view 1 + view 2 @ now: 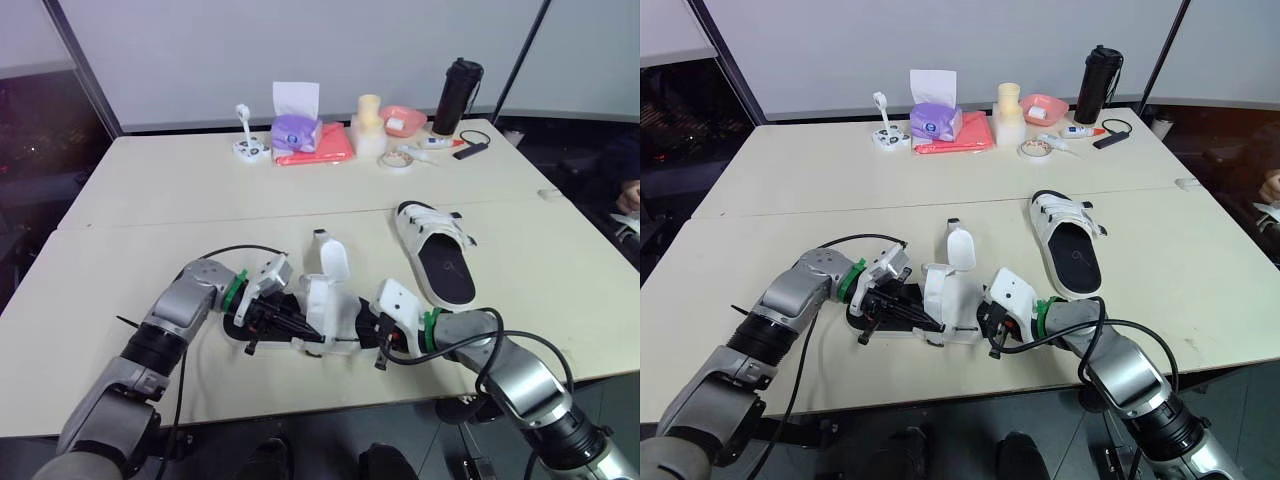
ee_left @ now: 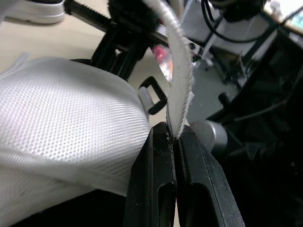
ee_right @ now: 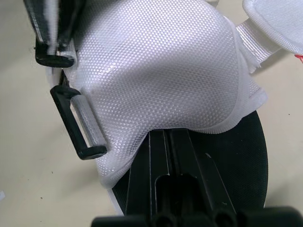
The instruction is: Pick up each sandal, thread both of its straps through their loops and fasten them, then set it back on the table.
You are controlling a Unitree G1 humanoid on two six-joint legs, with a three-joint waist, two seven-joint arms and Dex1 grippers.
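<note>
Left gripper (image 2: 173,136): fingers (image 2: 156,161) were clenched on the end of a white strap (image 2: 182,80). The strap rose straight out from between the fingertips. A black loop (image 2: 154,94) sat just past the tips, beside the strap and not around it. The strap was not threaded.

Right gripper (image 3: 166,135): fingers were pressed together and lay along the black sole (image 3: 246,161). The tips were hidden under the edge of the white flap (image 3: 156,66). Couldn't tell whether any fabric was pinched between them. A second loop (image 3: 75,124) hung off the flap's edge, just to one side of the fingertips and apart from them.

The near sandal (image 1: 310,310) sat between the two grippers, low on the table (image 1: 150,200) by its front edge, with both sets of fingers on it. Its other strap (image 1: 333,262) stood upright and loose, just behind the fingers.

The far sandal (image 1: 437,255) lay footbed up on the table, beyond the right fingers and well apart from both grippers. Neither gripper touched it.

A tissue box (image 1: 296,130) and a bottle (image 1: 457,95) stood at the table's back edge, far from both sets of fingers.
</note>
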